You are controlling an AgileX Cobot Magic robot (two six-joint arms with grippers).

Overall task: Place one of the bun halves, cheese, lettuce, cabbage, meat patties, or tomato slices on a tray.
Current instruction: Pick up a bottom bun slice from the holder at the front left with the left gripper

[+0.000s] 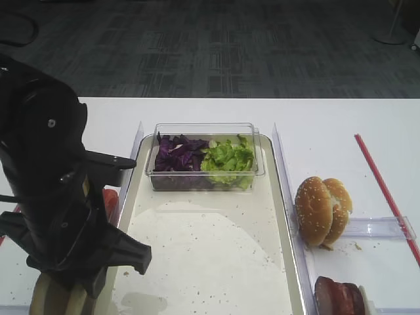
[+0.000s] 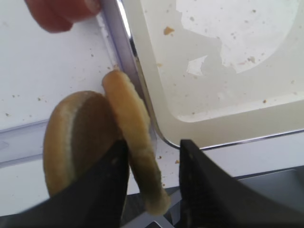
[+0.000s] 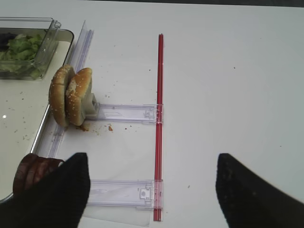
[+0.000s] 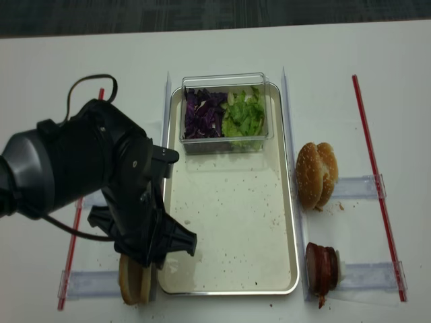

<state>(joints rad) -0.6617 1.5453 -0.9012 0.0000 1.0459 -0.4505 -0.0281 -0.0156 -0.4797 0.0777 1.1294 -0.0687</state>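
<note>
Two plain bun halves stand on edge just left of the tray [image 2: 213, 95]. My left gripper [image 2: 153, 145] is open and straddles the right bun half [image 2: 135, 137]. Its left finger lies against the crust and the right finger stands clear of it. The other half [image 2: 76, 137] sits outside the jaws. Tomato slices [image 2: 59, 14] lie beyond them. On the tray [image 4: 229, 222] a clear tub holds cabbage [image 4: 201, 114] and lettuce [image 4: 244, 114]. Meat patties [image 4: 321, 266] stand right of the tray. My right gripper [image 3: 151, 164] hangs open over the table, holding nothing. Cheese is out of view.
Two sesame-seeded bun halves [image 4: 314, 175] stand on edge right of the tray against a clear plastic holder [image 3: 126, 113]. A red strip [image 3: 159, 118] runs along the table's right side. The left arm's bulk [image 1: 52, 197] hides part of the tray's left edge.
</note>
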